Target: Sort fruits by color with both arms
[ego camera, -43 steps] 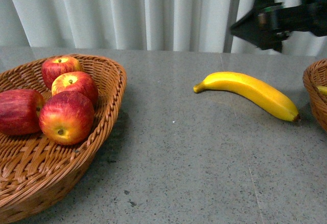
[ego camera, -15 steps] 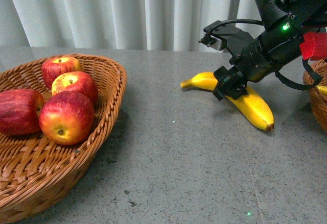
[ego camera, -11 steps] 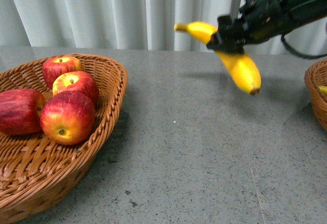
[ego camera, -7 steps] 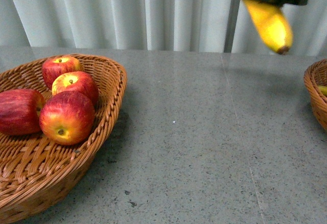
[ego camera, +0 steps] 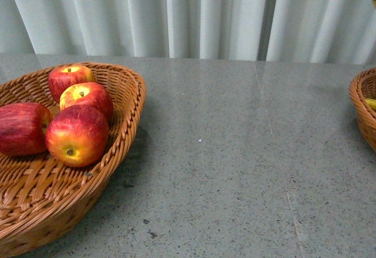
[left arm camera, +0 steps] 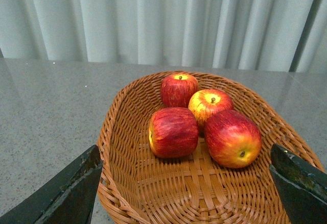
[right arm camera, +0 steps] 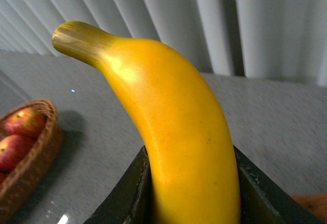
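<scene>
- While the left basket (ego camera: pixel 126 102) sits at the grey table's (ego camera: pixel 235 152) left edge, bare tabletop stretches from it to the right basket (ego camera: pixel 359 108) at the far edge.
- Left basket: four glossy red apples (ego camera: pixel 76 134) clustered together; the left gripper (left arm camera: pixel 186 193) hovers beside it, jaws spread, empty.
- Right of it, in the air, the right gripper (right arm camera: pixel 191 188) clamps a smooth yellow banana (right arm camera: pixel 179 132); another yellow piece (ego camera: pixel 371 103) lies in the right basket.
</scene>
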